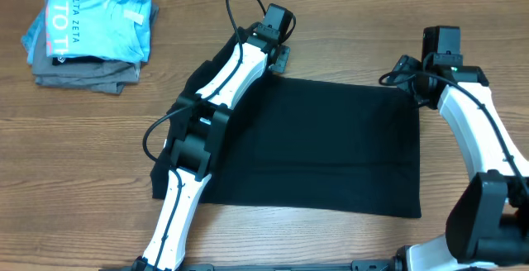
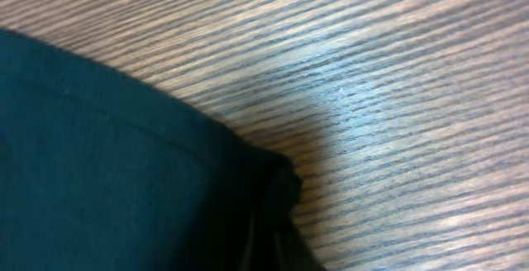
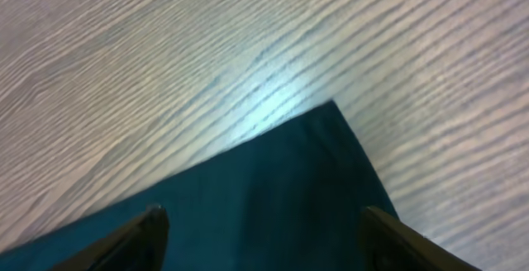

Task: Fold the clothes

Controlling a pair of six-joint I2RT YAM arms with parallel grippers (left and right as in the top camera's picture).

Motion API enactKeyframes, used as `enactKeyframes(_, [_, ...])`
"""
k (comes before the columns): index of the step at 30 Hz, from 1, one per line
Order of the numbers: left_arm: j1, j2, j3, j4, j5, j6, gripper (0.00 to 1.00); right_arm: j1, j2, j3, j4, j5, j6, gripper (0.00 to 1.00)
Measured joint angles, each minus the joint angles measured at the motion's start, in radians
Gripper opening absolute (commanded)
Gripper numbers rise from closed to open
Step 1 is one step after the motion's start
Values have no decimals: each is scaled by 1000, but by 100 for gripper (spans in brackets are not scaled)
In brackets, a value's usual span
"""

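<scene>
Shirt [image 1: 314,147]: black, lies flat as a rough rectangle mid-table [image 1: 347,23], between the two arms.

Left gripper [image 1: 279,56]: at the shirt's far left corner. In the left wrist view the fingers are hidden, and the corner of the cloth [image 2: 277,190] is bunched into a pucker at the bottom edge. Jaws clenched on that corner.

Right gripper [image 1: 416,85]: at the far right corner. In the right wrist view both fingertips [image 3: 147,228] stand wide apart, with the pointed corner of the cloth [image 3: 331,139] flat between them. Jaws released, nothing pinched; I cannot tell whether the tips touch the cloth.

Far left of table: blue tee [image 1: 99,19] with white lettering, folded on top of grey garments [image 1: 83,74], well apart from the shirt.
</scene>
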Motion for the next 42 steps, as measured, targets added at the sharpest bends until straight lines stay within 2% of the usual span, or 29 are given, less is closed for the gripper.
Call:
enactKeyframes(11, [0, 0, 2, -9, 0, -58, 7, -32, 203, 2, 174, 36, -13, 79])
enactKeyframes(20, [0, 0, 5, -21, 0, -66, 6, -92, 279, 3, 192, 24, -27, 77])
enactKeyframes(23, [0, 0, 5, -25, 0, -72, 6, -93, 298, 3, 197, 13, -29, 64])
enactKeyframes(28, [0, 0, 7, -32, 0, -72, 13, -92, 312, 6, 195, 8, -39, 40])
enactKeyframes(29, [0, 0, 7, -32, -1, -74, 11, -92, 312, 7, 195, 8, -38, 33])
enactKeyframes(30, [0, 0, 7, -32, -3, -76, 5, -92, 313, 7, 194, 7, -37, 29])
enactKeyframes(33, [0, 0, 7, -31, -5, -77, 4, -92, 314, 8, 191, 7, -33, 13])
enactKeyframes(34, [0, 0, 7, -29, -5, -77, 4, -92, 314, 8, 190, 6, -31, 4])
enactKeyframes(38, [1, 2, 14, -31, -7, -76, 4, -91, 314, 8, 179, 21, -19, 4])
enactKeyframes(42, [1, 8, 63, -119, -40, -76, 4, -91, 314, 11, 156, 54, 5, 4])
